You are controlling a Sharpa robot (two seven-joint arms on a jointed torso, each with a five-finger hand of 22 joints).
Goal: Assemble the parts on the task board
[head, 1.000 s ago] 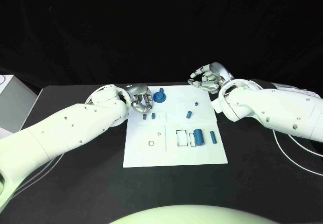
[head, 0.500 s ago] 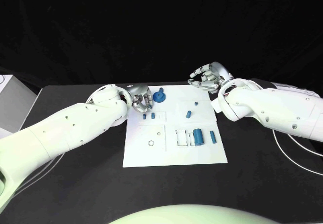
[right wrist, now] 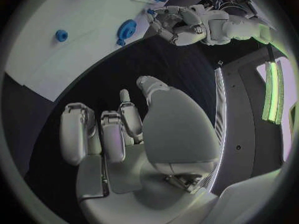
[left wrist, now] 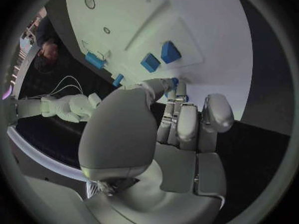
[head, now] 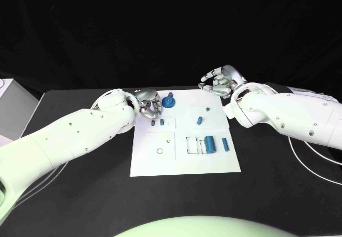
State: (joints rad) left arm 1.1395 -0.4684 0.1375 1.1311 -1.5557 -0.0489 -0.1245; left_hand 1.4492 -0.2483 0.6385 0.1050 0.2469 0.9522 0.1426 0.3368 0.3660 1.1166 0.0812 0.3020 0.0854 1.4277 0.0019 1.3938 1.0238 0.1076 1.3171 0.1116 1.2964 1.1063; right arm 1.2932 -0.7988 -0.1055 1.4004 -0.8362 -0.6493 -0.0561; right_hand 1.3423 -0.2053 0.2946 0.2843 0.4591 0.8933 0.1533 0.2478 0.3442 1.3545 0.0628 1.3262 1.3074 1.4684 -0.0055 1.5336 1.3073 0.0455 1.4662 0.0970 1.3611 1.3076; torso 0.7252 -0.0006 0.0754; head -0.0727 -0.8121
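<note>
The white task board (head: 184,163) lies mid-table. My left hand (head: 148,107) sits at the board's far left corner with its fingers (left wrist: 187,127) curled. A small blue part (left wrist: 175,81) shows at their tips and seems pinched there, also seen as a blue part (right wrist: 151,12). Just right of the hand lies a round blue gear (head: 169,102). Two small blue blocks (head: 157,123) lie close in front of the hand. My right hand (head: 222,82) hovers beyond the board's far right corner, fingers (right wrist: 112,134) curled in on nothing.
A blue cylinder (head: 210,143) and a slim blue pin (head: 225,144) lie on the board's right half near outlined slots. Two little blue pieces (head: 200,120) lie farther back. Small rings (head: 160,151) mark the left half. A white box (head: 13,111) stands at the table's left edge.
My right hand has stayed still by the board's corner. The left hand and the parts stay where they were.
</note>
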